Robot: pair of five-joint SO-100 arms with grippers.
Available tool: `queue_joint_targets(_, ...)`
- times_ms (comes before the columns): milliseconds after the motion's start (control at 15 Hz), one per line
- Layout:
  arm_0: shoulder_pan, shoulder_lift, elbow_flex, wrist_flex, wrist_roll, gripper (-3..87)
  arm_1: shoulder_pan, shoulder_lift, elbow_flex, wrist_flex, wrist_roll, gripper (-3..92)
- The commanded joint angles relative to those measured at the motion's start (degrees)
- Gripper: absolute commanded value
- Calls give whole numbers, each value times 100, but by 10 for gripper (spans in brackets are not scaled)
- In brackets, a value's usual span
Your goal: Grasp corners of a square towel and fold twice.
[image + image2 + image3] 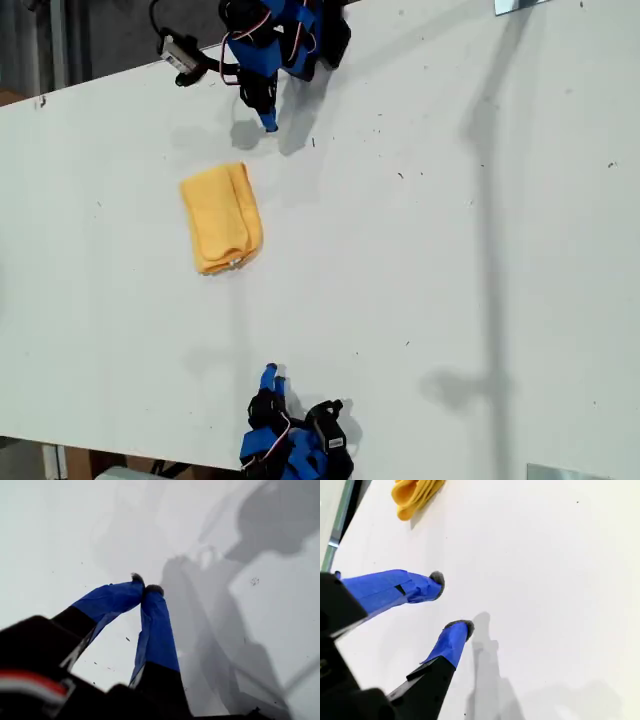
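The square towel (220, 217) lies folded into a yellow-orange oblong on the white table (450, 250), left of centre in the exterior view, with a small white tag (237, 262) at its lower end. My first gripper (269, 124) (145, 586) is shut on nothing at the exterior view's top, a short way above the towel. At the exterior view's bottom edge my second gripper (272, 377) (451, 602) stands open and empty, well apart from the towel (415, 495), which shows far ahead of it in the second wrist view. The towel's corners lie loose at its outer edges.
A small grey device (180, 52) on a black cable sits by the first arm's base at the table's far edge. Metal pieces show at the exterior view's top right (520, 5) and bottom right (570, 472). Long shadows cross the table.
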Motion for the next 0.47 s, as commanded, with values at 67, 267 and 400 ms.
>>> queue_joint_targets(67,-18,26,53,-44,1380,137,79,-26,-97,53,79,2)
queue_joint_targets(267,-26,26,62,-44,1327,136,88,-26,-97,53,79,2)
queue_joint_targets(400,-26,26,62,-44,1327,136,62,-26,-97,53,79,2)
